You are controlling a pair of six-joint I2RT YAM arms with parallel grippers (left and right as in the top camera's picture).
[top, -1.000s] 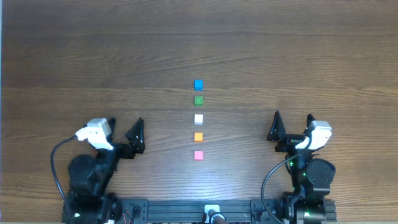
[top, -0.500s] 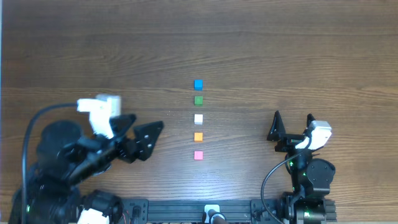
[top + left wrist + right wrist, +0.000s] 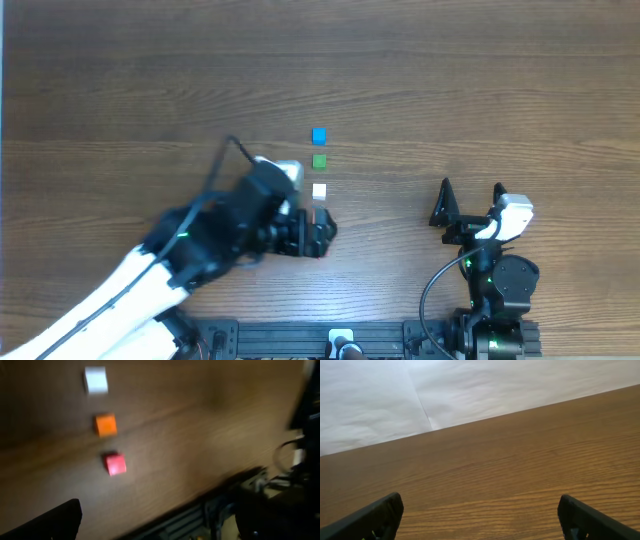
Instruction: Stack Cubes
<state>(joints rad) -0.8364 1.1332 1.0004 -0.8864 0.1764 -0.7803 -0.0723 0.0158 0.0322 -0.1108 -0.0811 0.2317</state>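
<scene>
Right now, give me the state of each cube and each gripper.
blue cube: on table, unstacked
green cube: on table, unstacked
white cube: on table, unstacked
orange cube: on table, unstacked
pink cube: on table, unstacked
left gripper: open, empty
right gripper: open, empty

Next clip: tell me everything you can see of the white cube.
The white cube is a small plain block, matt and unmarked as far as shows; its material cannot be told. It sits flat on the wooden table, third in the line of cubes, between the green cube and the orange cube, with a gap to each. Only the table touches it. The left gripper hangs close by, not around it.
</scene>
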